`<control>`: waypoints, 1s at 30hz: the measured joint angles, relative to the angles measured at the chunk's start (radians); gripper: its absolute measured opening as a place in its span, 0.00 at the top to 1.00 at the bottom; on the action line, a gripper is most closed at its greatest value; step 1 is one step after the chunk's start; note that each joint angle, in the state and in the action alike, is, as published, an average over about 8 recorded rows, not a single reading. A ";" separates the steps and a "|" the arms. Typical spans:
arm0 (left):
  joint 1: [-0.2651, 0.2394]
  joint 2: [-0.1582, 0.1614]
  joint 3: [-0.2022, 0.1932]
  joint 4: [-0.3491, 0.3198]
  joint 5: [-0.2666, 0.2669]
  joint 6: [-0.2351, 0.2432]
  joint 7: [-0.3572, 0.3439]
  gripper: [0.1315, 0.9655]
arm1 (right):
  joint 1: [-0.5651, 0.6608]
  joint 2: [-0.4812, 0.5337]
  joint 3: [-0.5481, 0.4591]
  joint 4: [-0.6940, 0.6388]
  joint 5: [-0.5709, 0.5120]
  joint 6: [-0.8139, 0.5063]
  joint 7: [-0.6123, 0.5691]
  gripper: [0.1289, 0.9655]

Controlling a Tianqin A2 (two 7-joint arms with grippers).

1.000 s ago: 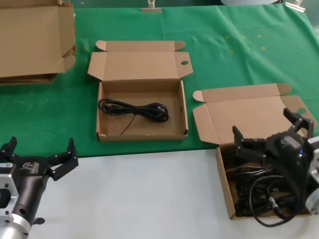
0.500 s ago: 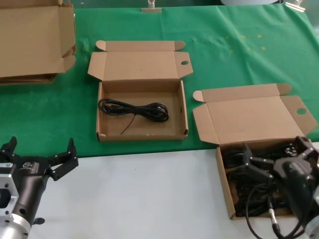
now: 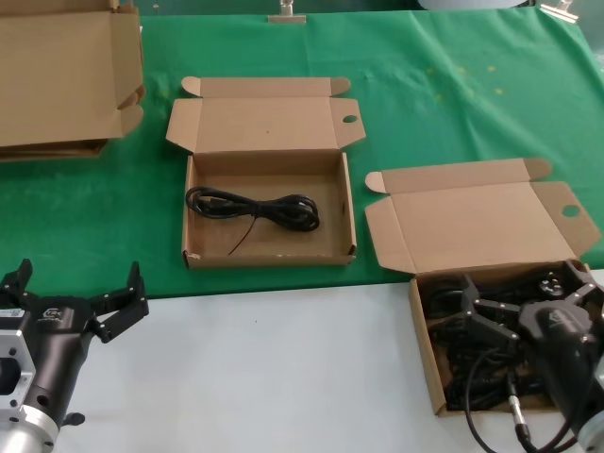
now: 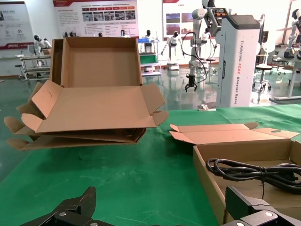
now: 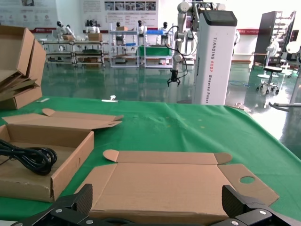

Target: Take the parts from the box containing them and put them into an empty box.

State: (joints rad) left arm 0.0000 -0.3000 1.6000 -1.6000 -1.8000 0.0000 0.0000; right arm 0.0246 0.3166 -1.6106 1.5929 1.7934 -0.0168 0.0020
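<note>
The box containing the parts (image 3: 423, 368) stands at the front right with its lid (image 3: 472, 222) open, full of tangled black cables (image 3: 472, 363). My right gripper (image 3: 528, 300) is open and held above this box over the cables, holding nothing. The other mailer (image 3: 269, 257) sits in the middle on the green cloth and holds one coiled cable bundle (image 3: 250, 208). It also shows in the left wrist view (image 4: 207, 179) with its cable (image 4: 254, 169). My left gripper (image 3: 80, 283) is open and idle at the front left.
Larger folded cartons (image 3: 66, 75) are stacked at the back left. The green cloth (image 3: 453, 94) covers the far half of the table and a white surface (image 3: 283, 377) the near half. The right wrist view shows the open lid (image 5: 164, 183) just ahead.
My right gripper has dropped from above the box's back wall to a little lower, still above the box of cables, then held still. The left arm has not moved.
</note>
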 joint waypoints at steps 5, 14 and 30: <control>0.000 0.000 0.000 0.000 0.000 0.000 0.000 0.00 | 0.000 0.000 0.000 0.000 0.000 0.000 0.000 0.00; 0.000 0.000 0.000 0.000 0.000 0.000 0.000 0.00 | 0.000 0.000 0.000 0.000 0.000 0.000 0.000 0.00; 0.000 0.000 0.000 0.000 0.000 0.000 0.000 0.00 | 0.000 0.000 0.000 0.000 0.000 0.000 0.000 0.00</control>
State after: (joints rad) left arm 0.0000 -0.3000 1.6000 -1.6000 -1.8000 0.0000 0.0000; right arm 0.0246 0.3166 -1.6106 1.5929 1.7934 -0.0168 0.0020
